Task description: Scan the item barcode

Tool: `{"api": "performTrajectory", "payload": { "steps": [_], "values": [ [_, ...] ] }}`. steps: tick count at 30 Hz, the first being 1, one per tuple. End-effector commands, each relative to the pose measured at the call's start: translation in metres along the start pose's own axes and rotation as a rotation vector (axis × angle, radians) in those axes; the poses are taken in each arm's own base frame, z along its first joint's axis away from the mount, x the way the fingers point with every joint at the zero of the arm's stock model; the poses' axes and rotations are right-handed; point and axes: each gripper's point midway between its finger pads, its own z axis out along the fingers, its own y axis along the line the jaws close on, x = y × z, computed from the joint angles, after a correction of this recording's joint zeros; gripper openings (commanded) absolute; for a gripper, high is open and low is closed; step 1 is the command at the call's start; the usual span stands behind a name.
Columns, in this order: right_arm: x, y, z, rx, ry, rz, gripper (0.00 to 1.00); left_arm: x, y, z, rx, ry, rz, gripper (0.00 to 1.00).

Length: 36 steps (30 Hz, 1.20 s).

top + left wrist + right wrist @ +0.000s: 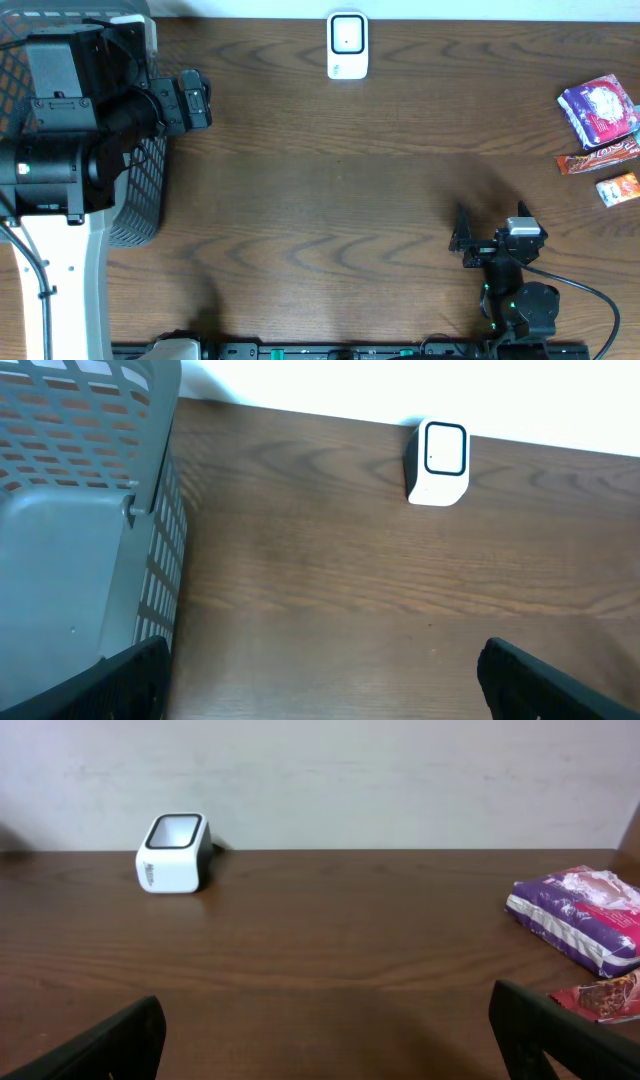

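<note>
Both jaws wide, nothing held — your right gripper [325,1040] sits lower right, nearest the red-brown wrapper [598,108] at the right edge; left gripper [320,685] hangs by the basket [140,200], scanner [347,45] top centre.

Dark wood-grain bench [330,200]. White scanner [347,46] with a dark-rimmed window sits at the back edge by the wall. Grey mesh basket [140,190] stands well to the scanner's left and nearer the robot side, at the bench's end, partly hidden by the arm above it. Three packs lie well to the scanner's right, near that edge: purple packet [598,108], red-brown wrapper [598,157] just robot-side of it (can't tell if touching), small orange packet [617,188] beyond that, lying apart.
</note>
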Motion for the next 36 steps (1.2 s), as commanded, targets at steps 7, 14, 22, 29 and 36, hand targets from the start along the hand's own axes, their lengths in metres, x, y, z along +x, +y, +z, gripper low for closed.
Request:
{"api": "performTrajectory", "payload": {
  "steps": [7,14,22,29,36],
  "values": [
    [0.0,0.003,0.0,-0.017,-0.001,-0.015,0.99,-0.001,0.0,-0.002,0.002,-0.005,0.0,0.98],
    [0.001,0.003,0.0,-0.017,0.0,-0.015,0.99,-0.001,0.0,-0.002,0.002,-0.005,0.0,0.98],
    [0.0,0.003,0.0,-0.017,-0.001,-0.015,0.99,-0.001,0.0,-0.002,0.002,-0.005,0.0,0.98],
    [0.0,0.003,0.0,-0.017,-0.001,-0.015,0.99,-0.001,0.0,-0.001,0.002,-0.002,0.0,0.98],
    [0.0,0.003,0.0,-0.016,-0.001,-0.015,0.99,0.018,0.004,-0.011,-0.02,0.048,-0.002,0.98]
  ]
}}
